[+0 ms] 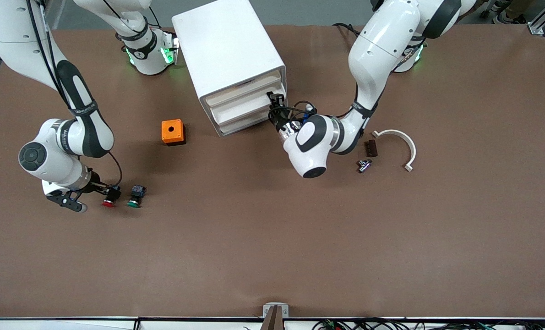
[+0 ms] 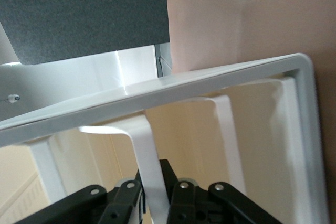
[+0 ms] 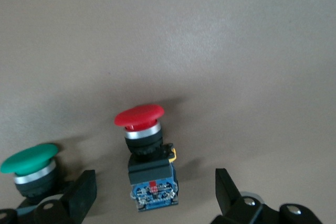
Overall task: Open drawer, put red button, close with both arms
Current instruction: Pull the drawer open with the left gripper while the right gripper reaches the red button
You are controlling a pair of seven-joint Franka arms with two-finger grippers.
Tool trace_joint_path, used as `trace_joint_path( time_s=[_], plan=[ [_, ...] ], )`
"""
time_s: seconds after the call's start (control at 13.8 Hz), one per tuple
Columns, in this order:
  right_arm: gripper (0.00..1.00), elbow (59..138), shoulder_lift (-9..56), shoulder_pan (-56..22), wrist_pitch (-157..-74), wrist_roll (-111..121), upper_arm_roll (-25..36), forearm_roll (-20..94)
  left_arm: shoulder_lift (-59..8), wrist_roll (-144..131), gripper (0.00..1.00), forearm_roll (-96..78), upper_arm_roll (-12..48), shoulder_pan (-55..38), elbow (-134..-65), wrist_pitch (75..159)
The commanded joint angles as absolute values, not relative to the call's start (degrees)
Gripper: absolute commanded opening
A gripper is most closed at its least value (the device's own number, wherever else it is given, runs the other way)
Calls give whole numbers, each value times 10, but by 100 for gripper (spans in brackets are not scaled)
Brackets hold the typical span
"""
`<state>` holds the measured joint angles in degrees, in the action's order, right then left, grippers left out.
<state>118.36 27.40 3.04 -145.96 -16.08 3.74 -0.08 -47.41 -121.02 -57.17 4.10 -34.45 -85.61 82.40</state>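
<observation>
Cabinet (image 1: 229,55) marks the middle: left gripper (image 1: 275,107) is clamped on a drawer (image 1: 249,103) handle (image 2: 147,156) at its front. Toward the right arm's end, right gripper (image 3: 152,192) straddles the red button (image 3: 144,150), fingers apart, beside the green button (image 1: 135,196).

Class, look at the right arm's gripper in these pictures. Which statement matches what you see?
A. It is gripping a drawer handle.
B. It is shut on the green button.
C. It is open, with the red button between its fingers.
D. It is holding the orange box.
C: the right wrist view shows the right gripper open above the table, its fingers either side of the red button, not yet closed on it.
</observation>
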Motion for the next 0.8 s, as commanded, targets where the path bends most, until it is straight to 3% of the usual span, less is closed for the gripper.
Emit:
trace_joint_path(
  time_s=[0.0,0.51,0.73],
  plan=[
    [100,1228,250,27,-1495,-172,39,-10,-473,-1201,14,-579,40,-320,-852,832],
    [100,1234,251,27,-1497,-166,39,-11,-474,-1198,15,-578,37,-262,-841,867],
    [37,1234,252,25,-1495,-159,39,-11,-475,-1198,18,-579,38,-247,-841,867]
  ],
)
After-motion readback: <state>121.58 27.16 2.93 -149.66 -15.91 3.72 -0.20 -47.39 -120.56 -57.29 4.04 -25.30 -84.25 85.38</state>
